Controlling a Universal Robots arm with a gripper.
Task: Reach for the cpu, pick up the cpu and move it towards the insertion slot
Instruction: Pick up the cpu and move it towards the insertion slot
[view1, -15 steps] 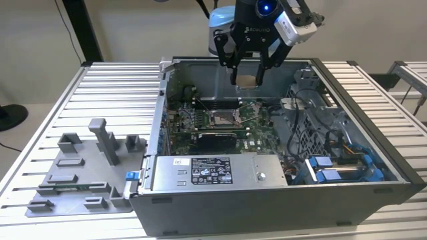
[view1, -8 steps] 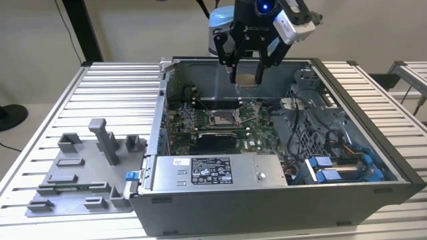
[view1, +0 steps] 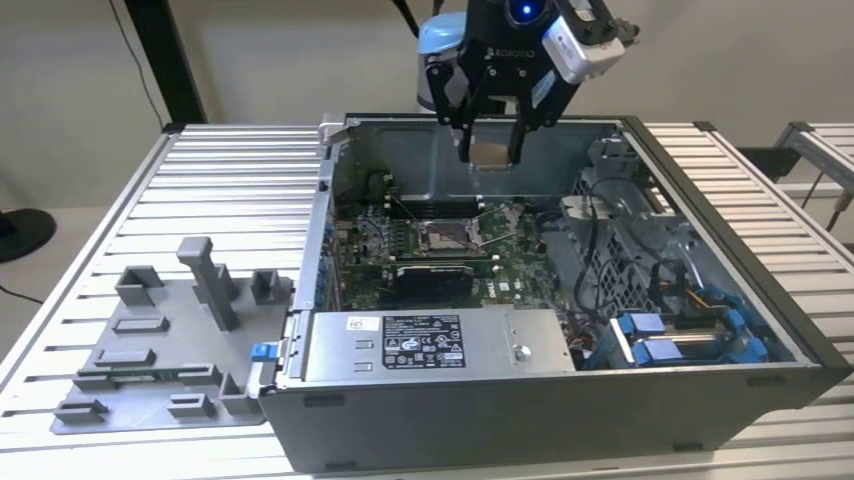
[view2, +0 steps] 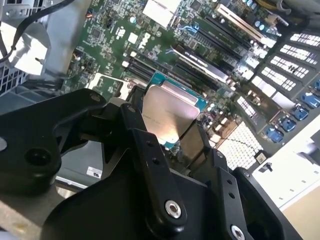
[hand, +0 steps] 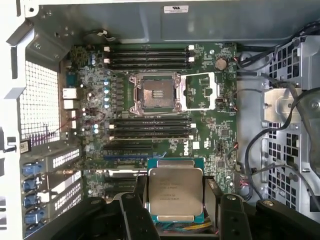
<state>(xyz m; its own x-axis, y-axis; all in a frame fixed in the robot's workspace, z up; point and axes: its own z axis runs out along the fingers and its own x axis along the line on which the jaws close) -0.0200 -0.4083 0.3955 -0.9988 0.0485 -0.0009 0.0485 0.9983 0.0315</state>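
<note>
My gripper (view1: 491, 150) hangs over the back of the open computer case, shut on the cpu (view1: 491, 153). In both wrist views the cpu (hand: 175, 192) (view2: 167, 112) is a flat square chip with a silvery top and a teal edge, clamped by its two sides between black fingers (hand: 136, 205). The insertion slot (view1: 445, 236) (hand: 156, 95) is a metal-framed socket on the green motherboard, with its frame swung open beside it. The cpu is held above the board, off to one side of the socket and apart from it.
The case walls (view1: 334, 190) ring the motherboard. A power supply (view1: 427, 345) sits along the near side. Cables and blue drive bays (view1: 681, 335) lie at the exterior view's right. A grey tray with upright blocks (view1: 174, 350) rests on the slatted table at the left.
</note>
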